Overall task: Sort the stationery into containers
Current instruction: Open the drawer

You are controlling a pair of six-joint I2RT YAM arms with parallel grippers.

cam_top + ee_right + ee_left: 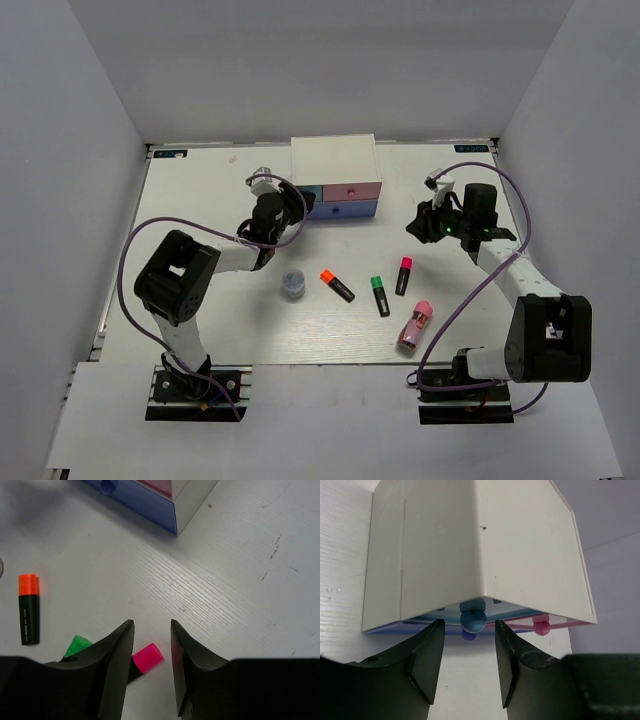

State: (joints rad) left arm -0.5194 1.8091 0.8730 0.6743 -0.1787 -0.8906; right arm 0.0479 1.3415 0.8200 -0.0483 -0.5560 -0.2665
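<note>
Standing near the far edge of the table [200, 200], the small white drawer chest [333, 160] is seen with its pastel fronts turned toward the arms. The left gripper [297, 203] is held close to the left end of that front. In the left wrist view its two fingers [427, 665] are spread apart and the light blue knob [472, 620] is framed between the tips, with a gap on either side. Nothing is gripped. The pink knob [541, 626] is seen off to the right, and the periwinkle knob [468, 636] is partly hidden behind the blue one.

The right gripper [151, 630] is held above bare table to the right of the chest, with its jaws parted and nothing held. In its wrist view the coloured end of the pink-red highlighter [146, 658] is seen through the gap, and the rest of it is hidden by the left finger. The green highlighter [77, 645] is mostly covered by the same finger, and the orange highlighter [29, 609] is seen whole, further left.

All the stationery is laid out on the table in front of the chest, between the two arms. The blue-grey pot [292, 284] is placed furthest left, followed rightward by the three highlighters. The pink tube [415, 326] is found nearest the front edge, at the right. No two items are touching.
</note>
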